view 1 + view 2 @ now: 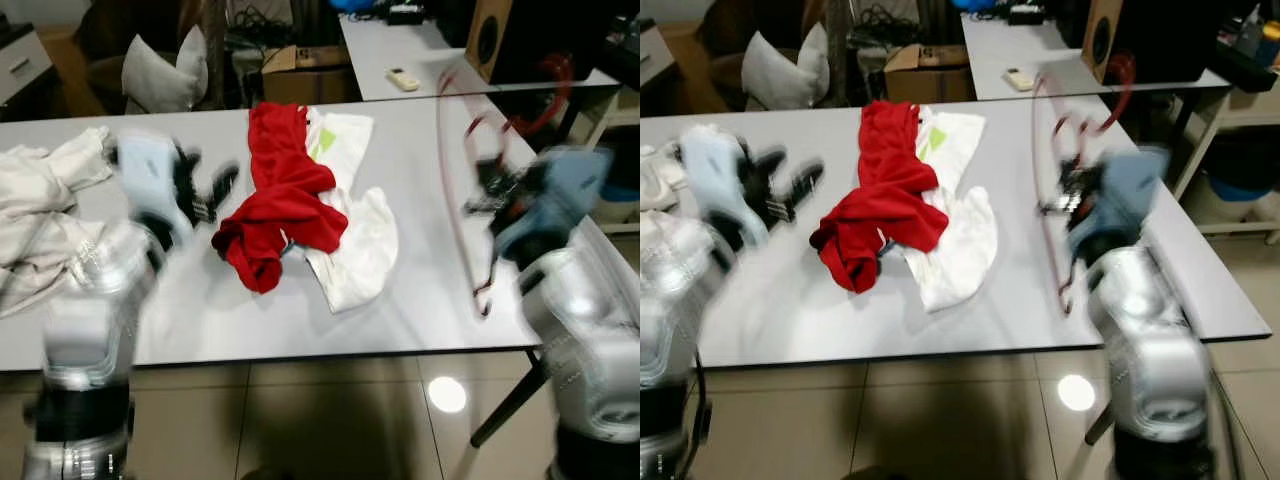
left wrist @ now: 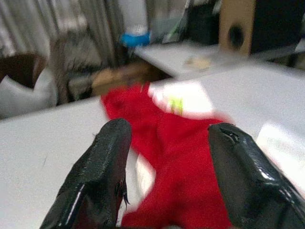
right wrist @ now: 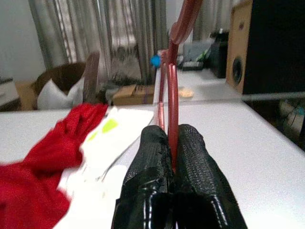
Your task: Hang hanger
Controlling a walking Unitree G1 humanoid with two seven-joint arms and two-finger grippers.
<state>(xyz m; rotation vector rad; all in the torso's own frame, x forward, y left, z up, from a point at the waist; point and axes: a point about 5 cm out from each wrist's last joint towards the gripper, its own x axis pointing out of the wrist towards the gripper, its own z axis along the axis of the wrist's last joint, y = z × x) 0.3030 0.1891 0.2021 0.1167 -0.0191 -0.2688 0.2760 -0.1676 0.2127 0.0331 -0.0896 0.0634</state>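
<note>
A thin red hanger (image 1: 452,180) stands upright over the right side of the grey table (image 1: 400,320), its hook (image 1: 545,95) toward the far right. My right gripper (image 1: 487,195) is shut on the hanger (image 3: 171,95), its fingers (image 3: 190,157) pinching the wire. A red garment (image 1: 280,195) lies crumpled mid-table over a white garment (image 1: 355,235). My left gripper (image 1: 210,190) hovers open just left of the red garment (image 2: 181,157), nothing between its fingers (image 2: 102,167). The eye views are blurred.
A pile of cream cloth (image 1: 40,215) lies at the table's left end. Behind stand a second table (image 1: 400,50) with a remote (image 1: 403,79), a speaker (image 1: 490,40), a cardboard box (image 1: 305,75) and a pillow (image 1: 165,70). Tiled floor lies below.
</note>
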